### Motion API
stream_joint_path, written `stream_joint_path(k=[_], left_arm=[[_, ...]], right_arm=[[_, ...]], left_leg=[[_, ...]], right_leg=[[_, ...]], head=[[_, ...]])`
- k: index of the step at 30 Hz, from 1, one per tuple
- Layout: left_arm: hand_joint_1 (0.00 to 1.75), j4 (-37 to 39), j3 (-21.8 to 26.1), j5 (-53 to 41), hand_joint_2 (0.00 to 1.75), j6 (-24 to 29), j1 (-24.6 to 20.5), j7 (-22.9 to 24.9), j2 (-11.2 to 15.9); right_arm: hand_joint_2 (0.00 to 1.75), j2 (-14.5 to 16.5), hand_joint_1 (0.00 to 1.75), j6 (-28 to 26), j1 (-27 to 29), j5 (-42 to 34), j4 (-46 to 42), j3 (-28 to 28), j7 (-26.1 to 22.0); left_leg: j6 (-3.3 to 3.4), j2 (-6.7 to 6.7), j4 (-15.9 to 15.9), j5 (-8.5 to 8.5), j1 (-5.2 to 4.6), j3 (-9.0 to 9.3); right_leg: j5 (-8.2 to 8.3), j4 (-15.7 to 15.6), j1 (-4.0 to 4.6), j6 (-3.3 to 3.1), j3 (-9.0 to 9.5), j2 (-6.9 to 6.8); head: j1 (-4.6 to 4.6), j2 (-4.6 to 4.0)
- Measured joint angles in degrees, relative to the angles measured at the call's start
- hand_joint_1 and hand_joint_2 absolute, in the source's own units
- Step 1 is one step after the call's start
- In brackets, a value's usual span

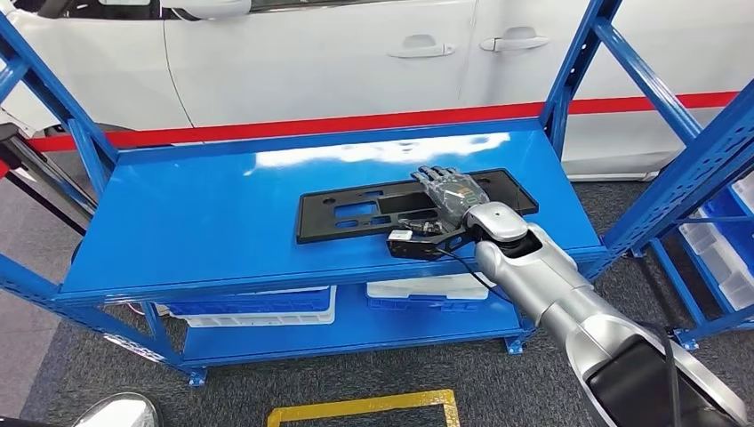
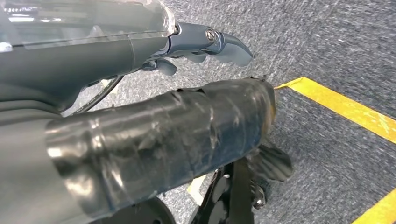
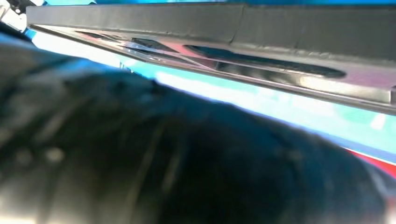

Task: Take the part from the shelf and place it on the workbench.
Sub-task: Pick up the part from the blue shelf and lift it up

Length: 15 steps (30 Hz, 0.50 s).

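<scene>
The part is a flat black rectangular plate with cut-outs, lying on the top level of the blue shelf. My right hand reaches over its right half, fingers stretched flat on its top face; the thumb is hidden. In the right wrist view the part's long edge runs close past, above the shiny blue shelf, with my blurred dark right hand in front. My left hand hangs over grey carpet, fingers apart and holding nothing.
White and blue bins sit on the shelf's lower level. A white car stands behind the shelf. Blue uprights flank the top level, and another rack with bins stands to the right. Yellow floor tape lies near me.
</scene>
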Motion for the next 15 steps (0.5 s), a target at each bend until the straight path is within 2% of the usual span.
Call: stream_joint_path(k=[2, 4, 6, 8, 10, 12, 13, 14, 15], left_arm=[[0.0, 0.0, 0.0, 0.0, 0.0, 0.0, 0.0, 0.0, 0.0], [0.0, 0.0, 0.0, 0.0, 0.0, 0.0, -0.1, 0.0, 0.0], [0.0, 0.0, 0.0, 0.1, 0.0, 0.0, -0.1, 0.0, 0.0], [0.0, 0.0, 0.0, 0.2, 0.0, 0.1, -0.1, 0.0, 0.0], [0.0, 0.0, 0.1, 0.2, 0.0, 0.1, -0.1, 0.0, 0.0], [0.0, 0.0, 0.1, 0.3, 0.0, 0.2, -0.1, 0.0, 0.0], [0.0, 0.0, 0.1, 0.3, 0.0, 0.3, -0.1, 0.0, 0.1], [0.0, 0.0, 0.1, 0.4, 0.0, 0.3, -0.1, 0.0, 0.1], [0.0, 0.0, 0.2, 0.5, 0.0, 0.3, -0.1, 0.0, 0.1]], right_arm=[[0.0, 0.0, 0.0, 0.0, -0.1, 0.0, 0.0, 0.3, 0.0], [0.0, 0.1, 0.0, 0.0, -0.3, -0.1, 0.1, 0.5, 0.0], [0.0, 0.1, 0.0, 0.0, -0.4, -0.2, 0.1, 0.7, -0.1], [0.0, 0.1, 0.0, 0.0, -0.4, -0.3, 0.1, 0.9, -0.1], [0.0, 0.1, 0.0, 0.0, -0.4, -0.4, 0.2, 1.1, -0.2], [0.0, 0.1, 0.0, 0.0, -0.2, -0.5, 0.5, 1.4, -0.2], [0.0, 0.1, 0.0, 0.0, 0.0, -0.5, 0.6, 1.6, -0.2], [0.0, 0.1, 0.0, 0.0, 0.2, -0.6, 0.8, 1.8, -0.2], [0.0, 0.1, 0.0, 0.0, 0.3, -0.6, 0.9, 2.0, -0.2]], left_leg=[[0.16, 0.01, -8.0, 3.59, 0.07, 3.79], [0.68, -0.07, -12.2, 4.66, -0.09, 5.73], [1.4, -0.14, -12.5, 4.69, -0.22, 5.83], [2.17, -0.08, -13.0, 5.01, -0.07, 6.07], [2.81, 0.01, -13.4, 5.23, 0.08, 6.24], [3.06, 0.04, -13.4, 5.21, 0.03, 6.2], [3.1, 0.02, -13.3, 5.17, 0.02, 6.2], [3.12, -0.01, -13.2, 5.09, 0.01, 6.2], [3.09, -0.05, -13.0, 4.97, 0.01, 6.2]], right_leg=[[-0.26, 0.3, 0.09, 0.38, 0.0, 0.07], [-0.38, 0.5, 0.28, 0.91, -0.14, 0.12], [-0.28, 0.3, 0.36, 1.5, -0.15, 0.14], [-1.03, 1.1, 0.2, 2.05, -0.39, 0.14], [-3.91, 5.9, 0.01, 2.4, -2.54, 0.12], [-7.12, 13.2, -0.02, 2.62, -6.16, 0.1], [-7.6, 15.7, -0.04, 2.68, -7.42, 0.09], [-7.0, 16.1, -0.04, 2.68, -7.76, 0.09], [-5.46, 14.5, -0.05, 2.6, -7.06, 0.08]], head=[[0.0, -0.01], [0.04, 0.0], [0.07, 0.01], [0.07, 0.0], [0.09, 0.0], [0.1, 0.01], [0.1, 0.01], [0.1, 0.01], [0.1, 0.01]])
